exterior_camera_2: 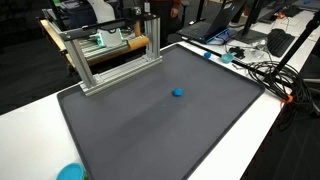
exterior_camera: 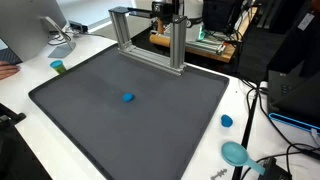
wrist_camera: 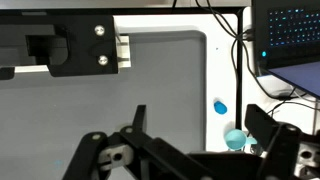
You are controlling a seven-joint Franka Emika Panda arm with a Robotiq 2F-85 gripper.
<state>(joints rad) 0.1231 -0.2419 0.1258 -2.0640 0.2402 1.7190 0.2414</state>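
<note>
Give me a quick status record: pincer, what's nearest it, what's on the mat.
pincer: open, empty, seen only in the wrist view
nearest: black frame bracket, at the upper left of the wrist view
mat: dark grey, one small blue piece near its middle
metal frame: stands along one mat edge

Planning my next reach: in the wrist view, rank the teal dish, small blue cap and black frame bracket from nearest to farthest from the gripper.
1. Black frame bracket, close to the open gripper, at the upper left.
2. Teal dish, off the mat, farther below the open gripper.
3. Small blue cap, just beyond the dish, by the mat's edge.
</note>
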